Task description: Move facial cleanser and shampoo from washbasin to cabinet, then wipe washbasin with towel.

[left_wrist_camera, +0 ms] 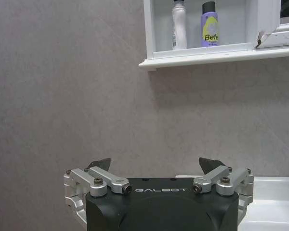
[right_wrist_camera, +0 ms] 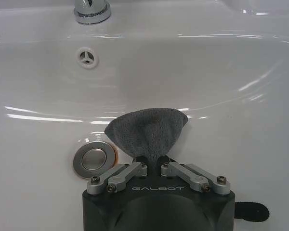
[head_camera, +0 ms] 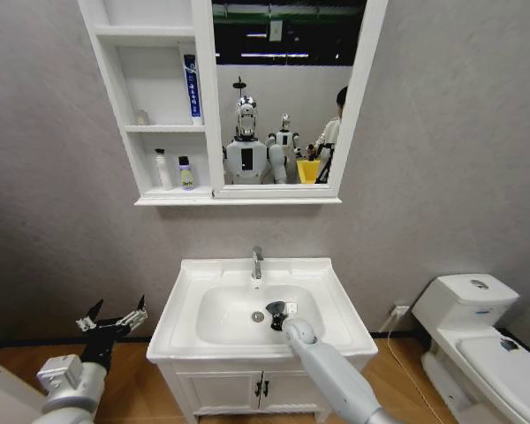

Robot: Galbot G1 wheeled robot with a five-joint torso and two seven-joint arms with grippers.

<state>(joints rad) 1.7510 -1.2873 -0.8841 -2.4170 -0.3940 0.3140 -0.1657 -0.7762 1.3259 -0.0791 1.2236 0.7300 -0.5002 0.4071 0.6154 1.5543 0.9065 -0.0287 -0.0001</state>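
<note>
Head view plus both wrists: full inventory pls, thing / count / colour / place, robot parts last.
washbasin: 1, white, on the vanity below the mirror.
faucet: 1, chrome, back rim of the washbasin.
drain: 1, chrome, bowl floor beside the towel.
towel: 1, dark grey, in the bowl, held by the right gripper.
cabinet: 1, white, open shelves on the wall, joined to the mirror.
mirror: 1, white frame, above the washbasin.
white bottle: 1, bottom shelf.
purple bottle: 1, yellow label, bottom shelf beside the white bottle.
blue tube: 1, middle shelf, upright.
vanity: 1, white, two doors.
toilet: 1, white, to the right.
left gripper: open, left of the washbasin.
right gripper: shut on the towel, in the bowl.
</note>
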